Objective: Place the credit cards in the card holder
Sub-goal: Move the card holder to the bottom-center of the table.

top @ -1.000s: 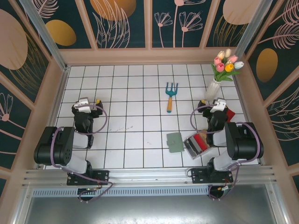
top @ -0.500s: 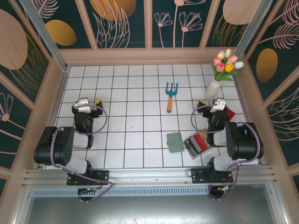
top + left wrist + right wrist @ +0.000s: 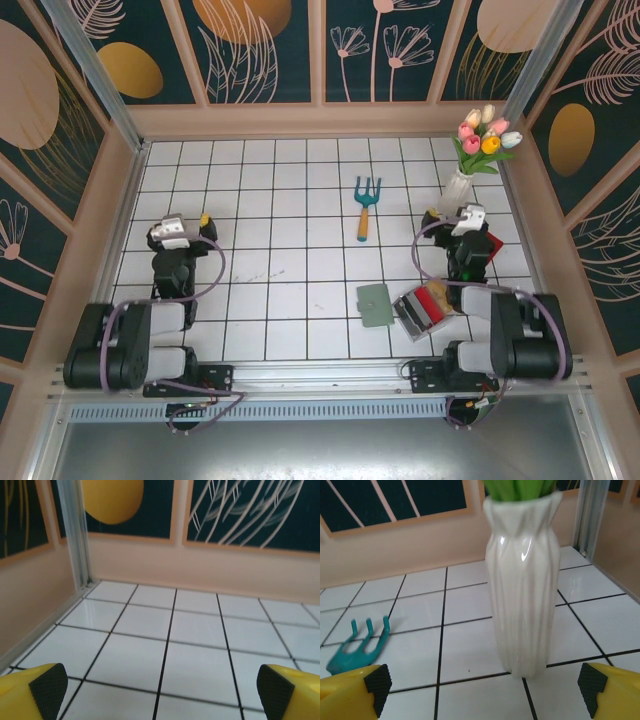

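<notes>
You're at the start, I'd judge: left gripper (image 3: 160,690) and right gripper (image 3: 485,685) both gape wide, empty. The card holder (image 3: 375,305) lies by the worktop's near edge, the credit cards (image 3: 428,300) just right of it in a rack (image 3: 409,316); next, swing the right gripper onto a card

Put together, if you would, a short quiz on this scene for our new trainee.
1. True or false: in the top view, the card holder lies on the tiles just left of the clear rack of cards.
2. What stands right in front of the right gripper in its wrist view? A. a white vase; B. a watering can; C. a flower pot.
3. Fill in: the left gripper and the right gripper both have their jaws ____, with nothing between them.
Key: 1 true; 2 A; 3 open.
</notes>
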